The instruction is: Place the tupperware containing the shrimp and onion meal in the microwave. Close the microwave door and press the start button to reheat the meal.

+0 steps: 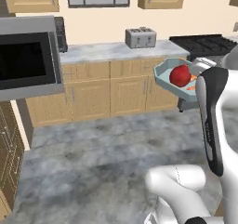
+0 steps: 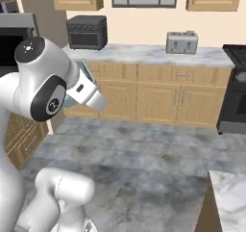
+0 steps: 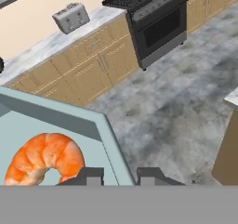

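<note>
Carrying is the step in hand: in the left base view the tupperware (image 1: 173, 76) hangs in the air over the floor (image 1: 107, 148), tilted, holding the onion (image 1: 180, 75), well apart from the microwave (image 1: 29, 56) at left. In the right base view the arm hides most of the tray. In the hand view the tool (image 3: 120, 176) is clamped on the tray's rim beside a shrimp (image 3: 44, 158). I judge the next move swings it left into the oven; its long axis is unclear.
</note>
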